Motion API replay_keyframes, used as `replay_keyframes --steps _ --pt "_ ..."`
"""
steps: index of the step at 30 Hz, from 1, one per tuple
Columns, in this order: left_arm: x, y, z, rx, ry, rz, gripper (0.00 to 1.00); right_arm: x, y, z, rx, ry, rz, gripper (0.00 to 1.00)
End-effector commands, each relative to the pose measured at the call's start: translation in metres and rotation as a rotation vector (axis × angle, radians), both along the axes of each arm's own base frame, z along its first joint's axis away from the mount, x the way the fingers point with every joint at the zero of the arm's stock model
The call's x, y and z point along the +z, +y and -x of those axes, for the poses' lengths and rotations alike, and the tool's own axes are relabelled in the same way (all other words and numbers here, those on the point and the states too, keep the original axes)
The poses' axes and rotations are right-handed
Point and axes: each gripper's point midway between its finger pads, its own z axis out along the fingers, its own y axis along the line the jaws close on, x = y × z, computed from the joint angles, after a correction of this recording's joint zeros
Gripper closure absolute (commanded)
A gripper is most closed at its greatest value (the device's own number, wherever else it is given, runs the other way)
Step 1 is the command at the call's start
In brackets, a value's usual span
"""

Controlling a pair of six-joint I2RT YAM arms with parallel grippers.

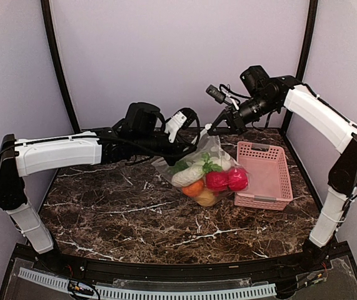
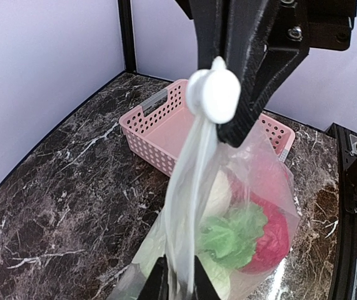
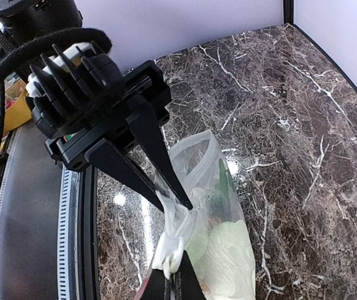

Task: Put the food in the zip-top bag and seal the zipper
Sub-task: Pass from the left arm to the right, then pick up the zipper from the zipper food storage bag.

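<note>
The zip-top bag (image 1: 211,150) stands on the marble table, held up by its mouth edge. Inside it are a white radish (image 1: 187,175), green leaves (image 1: 211,166), two red balls (image 1: 216,180), an orange piece (image 1: 192,187) and a yellowish piece (image 1: 206,198). My left gripper (image 1: 194,142) (image 2: 177,278) is slightly open at the zipper strip (image 2: 194,169). My right gripper (image 1: 209,131) (image 3: 173,278) is shut on a white slider tab (image 3: 169,253) on the same strip, close to the left gripper (image 3: 177,201). The tab also shows in the left wrist view (image 2: 214,95).
A pink slatted basket (image 1: 271,181) stands just right of the bag, touching it, and shows no food in it. Dark marble table (image 1: 115,212) spreads to the left and front. Lilac walls and black corner posts close in the back and sides.
</note>
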Motion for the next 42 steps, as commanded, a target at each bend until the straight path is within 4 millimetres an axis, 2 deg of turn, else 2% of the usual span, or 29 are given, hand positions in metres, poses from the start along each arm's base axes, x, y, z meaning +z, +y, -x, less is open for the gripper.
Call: replay_keyframes --steps 1,3,6,7,9,11,15,19,23,33,38,42 --pt "0.022 0.012 0.002 0.030 -0.030 0.034 0.88 0.013 0.003 0.011 0.044 -0.037 -0.026 1.00" --pt "0.026 0.015 0.001 0.039 -0.039 0.035 0.82 0.013 0.004 0.016 0.066 -0.050 -0.030 1.00" --pt "0.048 0.021 0.006 0.034 -0.062 0.065 0.58 0.020 0.004 0.029 0.124 -0.080 -0.056 1.00" --pt "0.054 0.022 0.008 0.029 -0.067 0.079 0.46 0.025 0.005 0.034 0.150 -0.096 -0.074 1.00" --pt "0.073 0.024 0.018 -0.005 -0.079 0.129 0.35 0.034 0.003 0.045 0.198 -0.136 -0.107 1.00" --pt "0.091 0.023 0.028 -0.046 -0.083 0.187 0.30 0.035 0.002 0.051 0.223 -0.180 -0.121 1.00" --pt "0.107 0.015 0.034 -0.084 -0.031 0.264 0.30 0.038 0.006 0.062 0.262 -0.211 -0.132 1.00" --pt "0.102 0.004 0.034 -0.118 0.018 0.290 0.37 0.041 0.009 0.069 0.278 -0.225 -0.136 1.00" --pt "0.099 -0.007 0.043 -0.195 0.059 0.323 0.44 0.040 0.010 0.068 0.270 -0.235 -0.129 1.00" --pt "0.085 -0.014 0.048 -0.241 0.092 0.317 0.58 0.031 0.014 0.066 0.260 -0.219 -0.119 1.00" --pt "0.079 -0.006 0.042 -0.202 0.063 0.279 0.57 0.029 0.014 0.065 0.263 -0.216 -0.115 1.00" --pt "0.088 0.015 0.037 -0.158 0.024 0.281 0.53 0.026 0.013 0.065 0.263 -0.221 -0.108 1.00"
